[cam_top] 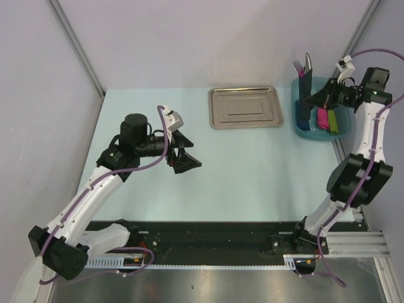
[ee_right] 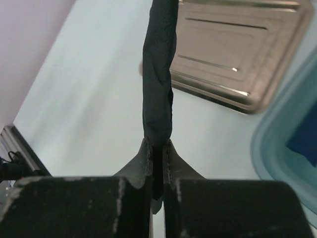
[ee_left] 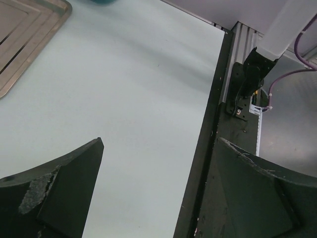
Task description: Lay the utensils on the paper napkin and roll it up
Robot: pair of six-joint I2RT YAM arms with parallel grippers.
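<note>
The black paper napkin [cam_top: 305,95] is rolled into a slim bundle around the utensils. A fork's tines [cam_top: 297,66] and a silvery tip [cam_top: 308,63] stick out of its far end. My right gripper [cam_top: 322,98] is shut on the roll and holds it over the left side of the teal bin. In the right wrist view the roll [ee_right: 157,74] stands straight out from the pinching gripper [ee_right: 157,146]. My left gripper [cam_top: 183,158] is open and empty above the middle-left of the table, and its own view shows it [ee_left: 159,141] spread wide over bare table.
A shiny steel tray [cam_top: 214,107] lies at the back centre, also in the left wrist view [ee_left: 25,39] and the right wrist view [ee_right: 233,49]. A teal bin [cam_top: 314,136] at the back right holds blue, pink [cam_top: 322,118] and green [cam_top: 334,123] items. A black strip runs along the near table edge [ee_left: 198,163].
</note>
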